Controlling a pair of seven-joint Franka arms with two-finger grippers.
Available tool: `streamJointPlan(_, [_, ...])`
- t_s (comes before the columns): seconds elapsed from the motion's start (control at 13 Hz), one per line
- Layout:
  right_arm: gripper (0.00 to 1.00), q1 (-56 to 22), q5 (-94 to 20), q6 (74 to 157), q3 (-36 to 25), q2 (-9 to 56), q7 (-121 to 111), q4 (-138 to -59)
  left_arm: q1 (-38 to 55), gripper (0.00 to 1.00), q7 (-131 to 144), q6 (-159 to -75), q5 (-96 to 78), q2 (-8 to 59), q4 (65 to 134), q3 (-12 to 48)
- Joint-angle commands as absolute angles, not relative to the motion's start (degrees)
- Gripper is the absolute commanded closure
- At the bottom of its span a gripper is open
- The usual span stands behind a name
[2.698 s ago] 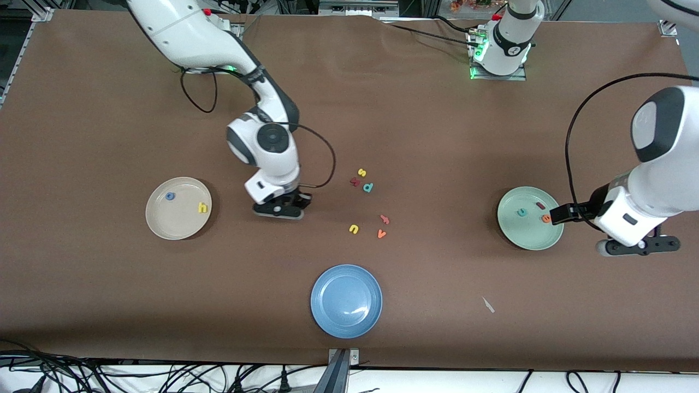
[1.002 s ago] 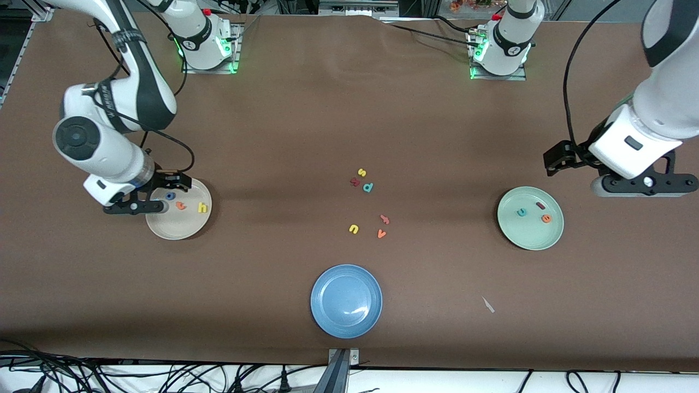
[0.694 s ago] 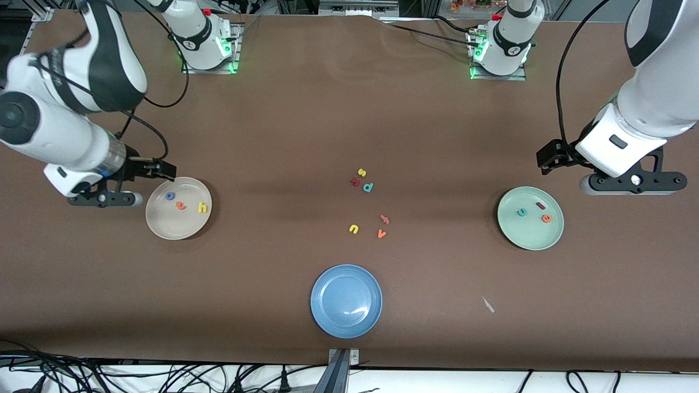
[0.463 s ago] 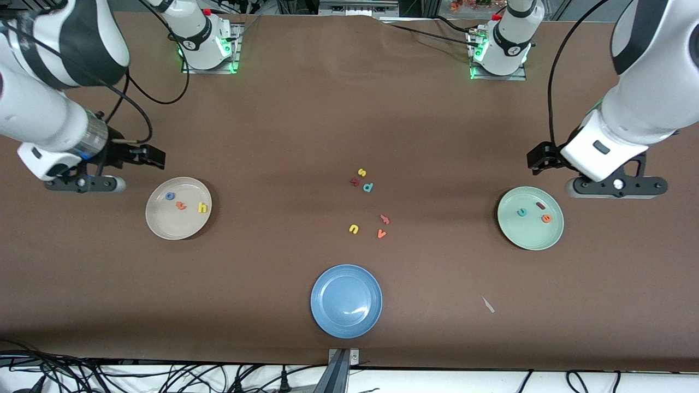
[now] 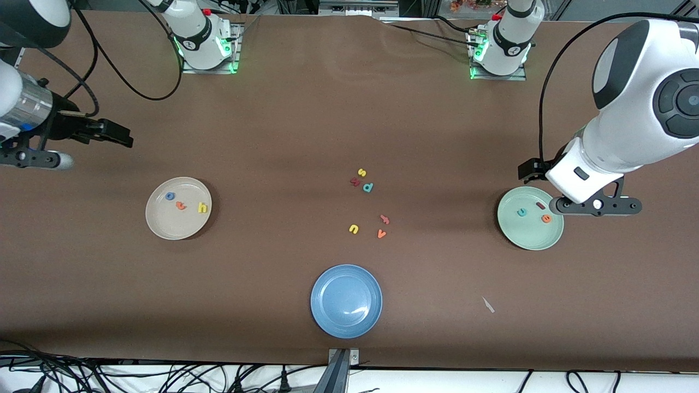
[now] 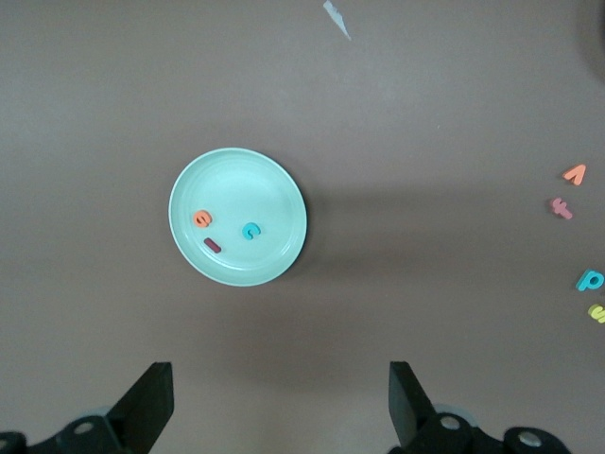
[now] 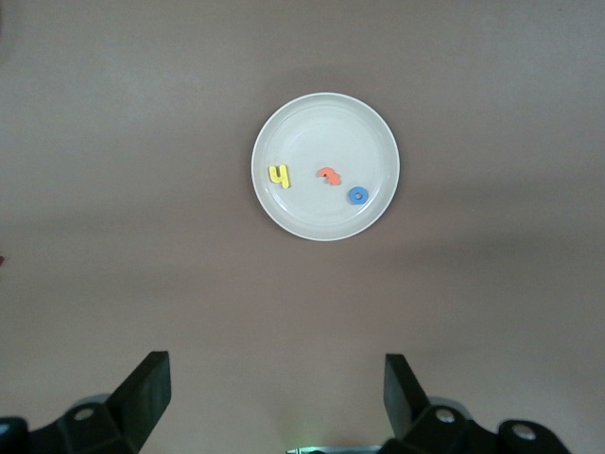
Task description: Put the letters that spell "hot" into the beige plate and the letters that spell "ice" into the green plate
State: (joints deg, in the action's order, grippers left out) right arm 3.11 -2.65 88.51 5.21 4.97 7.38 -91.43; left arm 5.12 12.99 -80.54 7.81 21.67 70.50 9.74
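The beige plate (image 5: pixel 178 208), round, plain cream with a raised rim, sat toward the right arm's end of the table and held three tiny foam letters: a blue ring-shaped o (image 5: pixel 170 196), an orange t (image 5: pixel 181 206) and a yellow h (image 5: pixel 203 207), spaced apart in a loose row across its floor. The green plate (image 5: pixel 529 218), a pale mint round of the same size, lay toward the left arm's end and carried a teal c (image 5: pixel 522 212), a dark red bar-like i (image 5: pixel 540 206) and an orange e (image 5: pixel 546 218), close together but not touching. Both plates looked flat and glossy, far larger than the letters. The right gripper (image 7: pixel 274 397) hung high in the air over bare table near the beige plate, its jaws spread wide and holding nothing. The left gripper (image 6: pixel 279 402) hovered high above the table near the green plate, also spread wide and empty. Between the plates, a scatter of leftover letters (image 5: pixel 367 203) lay mid-table, with a blue plate (image 5: pixel 346 301) nearer the front camera.
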Motion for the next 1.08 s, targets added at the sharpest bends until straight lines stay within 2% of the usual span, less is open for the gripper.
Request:
streamJointPlan(0.0, [0.00,0.4,-5.3,87.4,0.7,4.7,5.4,-90.8,5.4,0.00,12.4,-77.4,7.3,21.4,70.1,9.2])
streamJointPlan(0.62, [0.00,-0.6,-4.7,88.0,0.1,4.7,4.7,-88.9,6.7,0.00,12.5,-78.0,7.0,21.8,69.4,9.2])
streamJointPlan(1.0, [0.00,-1.1,-3.8,88.3,0.1,5.4,2.7,-88.4,6.3,0.00,12.7,-74.9,7.0,21.0,69.0,9.2])
